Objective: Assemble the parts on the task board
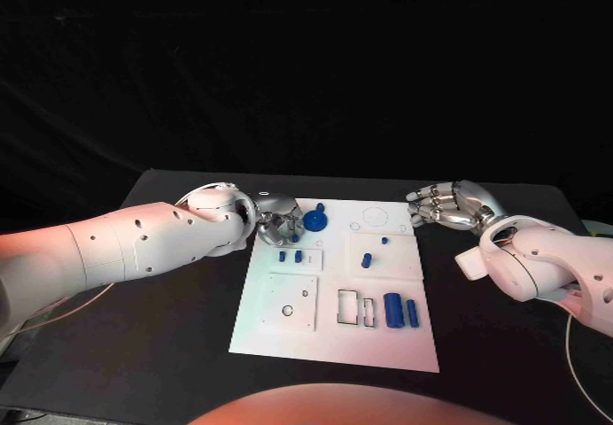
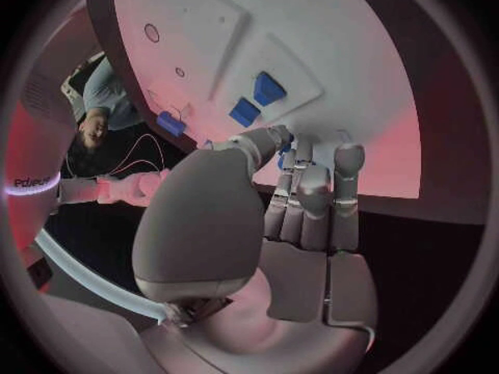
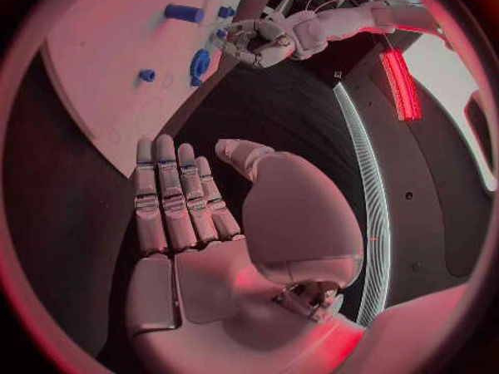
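The robot's silver left hand (image 1: 275, 221) hovers at the far left corner of the white rectangular task board (image 1: 335, 341), thumb and fingers closed around a small blue peg, its fingertips just beside a round blue plastic part with a tab (image 1: 314, 218), which lies to the hand's right. The silver right hand (image 1: 445, 205) waits with fingers extended and empty off the board's far right corner, well apart from that piece. The left hand is plainly nearer.

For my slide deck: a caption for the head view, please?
Left hand reaches over the white task board's far-left corner near a blue part; right hand hovers open.
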{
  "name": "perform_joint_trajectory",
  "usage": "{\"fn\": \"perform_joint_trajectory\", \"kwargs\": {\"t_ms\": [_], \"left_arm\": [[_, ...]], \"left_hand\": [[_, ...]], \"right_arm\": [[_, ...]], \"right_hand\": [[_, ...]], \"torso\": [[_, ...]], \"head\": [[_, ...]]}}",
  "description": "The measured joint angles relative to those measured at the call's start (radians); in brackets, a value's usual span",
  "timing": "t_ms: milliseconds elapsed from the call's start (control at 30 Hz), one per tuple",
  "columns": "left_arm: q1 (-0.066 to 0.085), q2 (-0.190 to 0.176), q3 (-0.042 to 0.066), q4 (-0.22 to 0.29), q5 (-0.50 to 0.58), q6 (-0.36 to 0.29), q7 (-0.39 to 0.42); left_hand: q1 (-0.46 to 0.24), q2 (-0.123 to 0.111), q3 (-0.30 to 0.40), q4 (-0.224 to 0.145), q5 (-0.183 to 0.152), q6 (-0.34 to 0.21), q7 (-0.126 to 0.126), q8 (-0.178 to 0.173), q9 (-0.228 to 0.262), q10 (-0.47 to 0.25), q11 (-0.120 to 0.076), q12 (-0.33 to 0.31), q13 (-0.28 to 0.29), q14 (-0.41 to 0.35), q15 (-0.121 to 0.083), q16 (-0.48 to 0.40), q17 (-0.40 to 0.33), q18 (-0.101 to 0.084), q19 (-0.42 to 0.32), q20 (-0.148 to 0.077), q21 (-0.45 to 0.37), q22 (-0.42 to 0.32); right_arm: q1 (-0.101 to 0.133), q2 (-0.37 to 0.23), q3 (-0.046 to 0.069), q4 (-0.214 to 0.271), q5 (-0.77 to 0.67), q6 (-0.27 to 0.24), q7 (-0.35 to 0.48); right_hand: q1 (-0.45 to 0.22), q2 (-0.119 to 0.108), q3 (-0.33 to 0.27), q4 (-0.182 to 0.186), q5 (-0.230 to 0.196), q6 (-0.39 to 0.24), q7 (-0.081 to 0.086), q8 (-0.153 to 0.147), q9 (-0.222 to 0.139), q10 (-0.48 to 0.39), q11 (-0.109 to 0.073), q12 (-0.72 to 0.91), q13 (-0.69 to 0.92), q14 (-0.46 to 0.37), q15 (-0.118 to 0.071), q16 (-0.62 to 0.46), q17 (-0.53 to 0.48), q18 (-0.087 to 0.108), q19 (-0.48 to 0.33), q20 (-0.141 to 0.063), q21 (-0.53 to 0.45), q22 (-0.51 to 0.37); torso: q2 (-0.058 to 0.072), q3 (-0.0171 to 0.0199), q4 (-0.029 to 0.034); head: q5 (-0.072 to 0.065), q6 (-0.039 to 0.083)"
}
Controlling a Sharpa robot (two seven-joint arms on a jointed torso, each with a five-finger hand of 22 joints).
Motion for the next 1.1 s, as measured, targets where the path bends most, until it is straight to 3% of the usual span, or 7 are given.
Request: {"fn": "perform_joint_trajectory", "kwargs": {"t_ms": [367, 567, 733, 800, 867, 1033, 1100], "left_arm": [[0.0, -0.011, 0.002, -0.001, 0.0, -0.001, -0.006], [-0.001, -0.035, 0.009, -0.003, 0.007, -0.004, -0.007], [0.0, -0.066, 0.022, -0.006, 0.051, -0.014, -0.001], [0.002, -0.085, 0.028, -0.004, 0.103, -0.026, 0.008], [0.005, -0.102, 0.033, -0.001, 0.167, -0.039, 0.019], [0.008, -0.142, 0.037, 0.026, 0.461, -0.09, 0.074], [0.008, -0.153, 0.038, 0.043, 0.587, -0.107, 0.1]], "left_hand": [[-0.004, -0.004, 0.0, 0.005, 0.0, -0.02, -0.002, -0.01, -0.004, -0.015, 0.004, -0.017, 0.0, -0.017, 0.003, -0.013, -0.028, 0.0, -0.015, 0.003, -0.018, -0.018], [-0.004, -0.004, 0.005, 0.01, 0.0, -0.018, 0.0, -0.01, -0.004, -0.051, 0.016, -0.042, -0.007, -0.067, 0.012, -0.053, -0.117, 0.0, -0.057, 0.01, -0.059, -0.063], [-0.004, -0.004, 0.009, 0.008, 0.0, -0.008, 0.01, -0.001, -0.003, -0.054, 0.018, -0.042, -0.008, -0.092, 0.016, -0.077, -0.174, 0.007, -0.081, 0.012, -0.082, -0.09], [-0.004, -0.004, 0.014, 0.014, 0.0, 0.01, 0.016, 0.013, 0.001, -0.059, 0.023, -0.044, -0.009, -0.148, 0.018, -0.133, -0.279, 0.024, -0.121, 0.015, -0.122, -0.13], [-0.004, -0.004, 0.014, 0.014, 0.0, 0.018, 0.018, 0.021, 0.004, -0.035, 0.018, -0.025, -0.004, -0.143, 0.015, -0.135, -0.281, 0.024, -0.123, 0.016, -0.132, -0.142], [-0.013, 0.005, 0.007, 0.021, 0.0, 0.022, 0.021, 0.027, 0.004, -0.03, 0.016, 0.002, 0.005, -0.181, 0.013, -0.212, -0.348, 0.024, -0.134, 0.013, -0.175, -0.17], [-0.013, 0.005, 0.004, 0.024, 0.0, 0.024, 0.023, 0.033, 0.004, -0.03, 0.016, 0.008, 0.007, -0.192, 0.017, -0.24, -0.363, 0.024, -0.141, 0.012, -0.195, -0.183]], "right_arm": [[-0.001, -0.001, 0.0, -0.003, -0.002, 0.001, 0.0], [-0.001, -0.002, 0.0, -0.012, -0.025, 0.01, -0.004], [-0.001, 0.0, 0.0, -0.028, -0.085, 0.025, -0.009], [-0.001, 0.001, 0.0, -0.037, -0.131, 0.035, -0.013], [0.0, 0.003, 0.001, -0.042, -0.18, 0.045, -0.018], [0.005, 0.018, 0.003, -0.042, -0.375, 0.077, -0.046], [0.007, 0.027, 0.004, -0.04, -0.458, 0.089, -0.061]], "right_hand": [[0.0, 0.0, 0.0, 0.0, 0.0, 0.0, 0.0, 0.0, -0.001, 0.0, 0.0, 0.0, 0.0, 0.0, 0.0, 0.0, -0.001, 0.0, 0.0, 0.0, 0.0, -0.002], [0.039, -0.004, 0.013, -0.059, -0.035, 0.035, 0.005, 0.019, -0.001, 0.003, -0.007, 0.0, -0.001, 0.039, -0.013, 0.007, 0.003, 0.0, 0.024, -0.006, 0.015, -0.006], [0.073, 0.001, 0.007, -0.108, -0.098, 0.075, 0.012, 0.031, 0.0, 0.037, -0.036, -0.002, -0.003, 0.128, -0.045, 0.048, 0.026, 0.0, 0.092, -0.042, 0.08, 0.034], [0.09, 0.008, -0.008, -0.133, -0.117, 0.103, 0.005, 0.031, -0.006, 0.074, -0.05, -0.018, -0.004, 0.202, -0.071, 0.082, 0.048, 0.0, 0.13, -0.072, 0.146, 0.088], [0.096, 0.014, -0.027, -0.158, -0.122, 0.137, -0.005, 0.031, -0.015, 0.124, -0.069, -0.041, -0.004, 0.291, -0.101, 0.13, 0.085, 0.0, 0.167, -0.104, 0.24, 0.171], [0.096, 0.014, -0.027, -0.183, -0.126, 0.186, -0.028, 0.01, -0.038, 0.207, -0.092, -0.107, -0.003, 0.438, -0.136, 0.267, 0.195, 0.0, 0.208, -0.143, 0.415, 0.328], [0.075, 0.005, -0.02, -0.189, -0.13, 0.195, -0.03, -0.001, -0.044, 0.227, -0.095, -0.135, -0.001, 0.453, -0.141, 0.324, 0.242, 0.0, 0.212, -0.146, 0.454, 0.364]], "torso": [[0.0, 0.0, 0.0], [0.0, 0.0, 0.0], [-0.001, 0.0004, 0.0], [-0.002, 0.0006, 0.0], [-0.002, 0.0006, -0.0001], [-0.001, 0.0, -0.0011], [0.0, -0.0007, -0.0013]], "head": [[0.001, 0.001], [0.0, 0.003], [-0.003, 0.007], [-0.007, 0.011], [-0.013, 0.015], [-0.036, 0.026], [-0.046, 0.028]]}}
